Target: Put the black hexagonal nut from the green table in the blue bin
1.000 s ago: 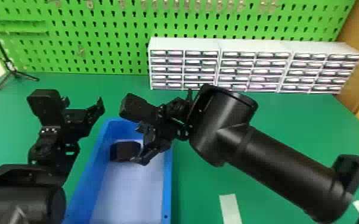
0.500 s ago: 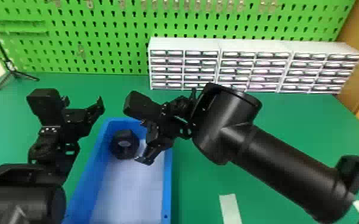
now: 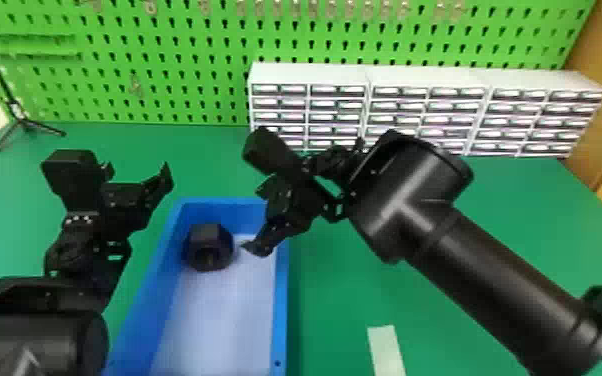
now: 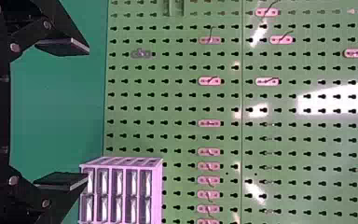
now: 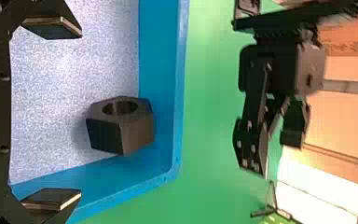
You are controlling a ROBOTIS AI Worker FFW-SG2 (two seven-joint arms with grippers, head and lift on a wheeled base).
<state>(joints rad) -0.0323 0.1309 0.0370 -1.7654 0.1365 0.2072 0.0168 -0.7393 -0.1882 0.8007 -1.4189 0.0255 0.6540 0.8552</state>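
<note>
As the black nut sat in the far left corner of the blue bin, the right hand hung empty just above the bin's far end, the nut below it and off to its left. The two were near but apart, with a visible gap between nut and fingers. The nut lay tipped on its side, by the look of it, its hole appearing to face the robot's end of the bin; whether it touched the walls could not be told.

The right hand, the nearer of the two, had its fingers spread wide, gripping nothing. The left hand, likewise wide open and empty, was parked over the green bench, to the left of the bin.

With the nut inside, the job looked all but finished. What remained, it seemed, was to lift the right hand up and to the right, away from the nut. The likeliest snag was a low finger catching the bin's rim, or brushing the nut, on the way out.
</note>
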